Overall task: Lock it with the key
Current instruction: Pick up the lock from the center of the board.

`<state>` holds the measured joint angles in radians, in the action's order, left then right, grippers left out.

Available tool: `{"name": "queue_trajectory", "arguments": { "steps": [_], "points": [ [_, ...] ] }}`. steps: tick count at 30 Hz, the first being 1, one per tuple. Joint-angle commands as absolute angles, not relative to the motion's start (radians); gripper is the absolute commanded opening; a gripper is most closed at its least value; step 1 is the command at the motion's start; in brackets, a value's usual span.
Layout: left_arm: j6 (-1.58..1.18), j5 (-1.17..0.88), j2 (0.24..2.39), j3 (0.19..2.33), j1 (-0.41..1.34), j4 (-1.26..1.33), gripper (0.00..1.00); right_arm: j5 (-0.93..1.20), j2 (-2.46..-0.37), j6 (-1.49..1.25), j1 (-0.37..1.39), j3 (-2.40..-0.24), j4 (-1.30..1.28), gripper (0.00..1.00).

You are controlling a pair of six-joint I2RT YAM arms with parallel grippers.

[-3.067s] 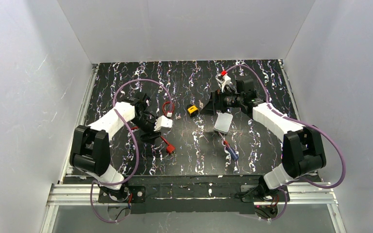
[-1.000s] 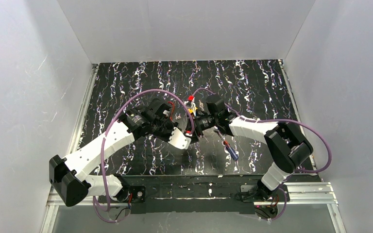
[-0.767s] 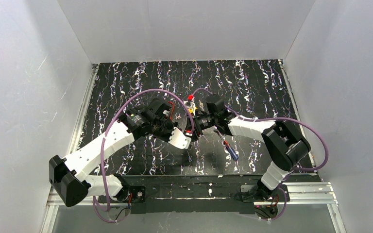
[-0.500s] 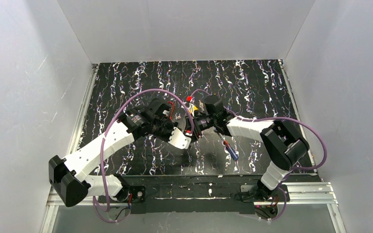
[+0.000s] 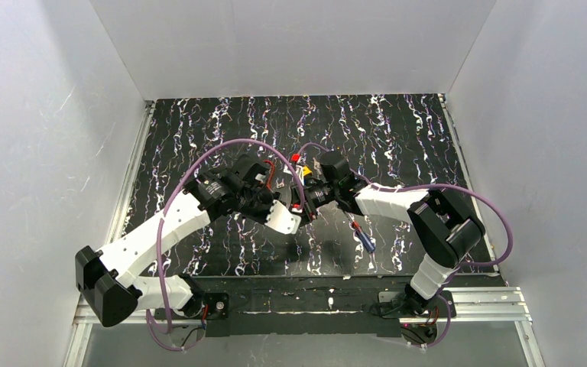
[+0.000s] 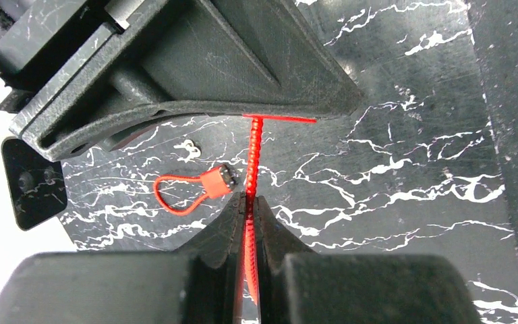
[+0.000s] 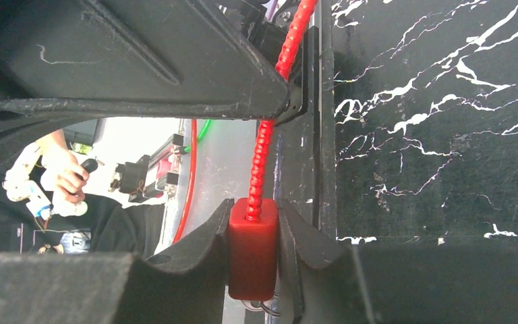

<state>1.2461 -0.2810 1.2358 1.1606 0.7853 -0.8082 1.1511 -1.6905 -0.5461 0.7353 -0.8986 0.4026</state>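
Note:
Both grippers meet over the middle of the black table [image 5: 222,122]. My left gripper [image 6: 248,199] is shut on a red beaded strap [image 6: 251,155], which runs up to a thin crossbar end against the right gripper's black body. My right gripper [image 7: 254,206] is shut on the strap's red block [image 7: 253,250], with a finger pressed to each side. The beaded strap [image 7: 263,155] rises from that block. A small yellow object peeks out behind the right wrist. No key shows clearly in any view.
A second red strap, closed into a loop [image 6: 192,192], lies on the table beside a small silver piece [image 6: 189,145]. A screwdriver with a blue handle [image 5: 363,237] lies to the right of the grippers. White walls stand on three sides.
The right gripper's jaws have stayed shut on the red block, and its wrist has edged slightly left. The left arm has stayed put, still gripping the strap.

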Motion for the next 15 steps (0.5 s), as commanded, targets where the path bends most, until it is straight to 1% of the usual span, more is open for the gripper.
{"name": "queue_trajectory", "arguments": {
  "steps": [1,3,5,8,10,12,15],
  "points": [
    [1.138,-0.291,1.192,1.189,0.788,-0.835,0.02,1.185,-1.675,-0.506,0.735,-0.943,0.400,0.01],
    [1.054,-0.282,1.194,1.212,0.785,-0.851,0.11,1.183,-1.662,-0.489,0.728,-0.958,0.379,0.01],
    [0.970,-0.305,1.199,1.245,0.762,-0.876,0.23,1.179,-1.644,-0.469,0.715,-0.969,0.356,0.01],
    [0.859,-0.414,1.185,1.283,0.676,-0.899,0.46,1.163,-1.613,-0.415,0.685,-1.001,0.295,0.01],
    [0.795,-0.498,1.173,1.302,0.585,-0.893,0.59,1.141,-1.597,-0.330,0.666,-1.044,0.171,0.01],
    [0.736,-0.584,1.166,1.323,0.475,-0.882,0.65,1.124,-1.581,-0.228,0.649,-1.089,0.048,0.01],
    [0.662,-0.715,1.163,1.336,0.305,-0.861,0.69,1.089,-1.548,-0.107,0.632,-1.130,-0.077,0.01]
  ]
}}
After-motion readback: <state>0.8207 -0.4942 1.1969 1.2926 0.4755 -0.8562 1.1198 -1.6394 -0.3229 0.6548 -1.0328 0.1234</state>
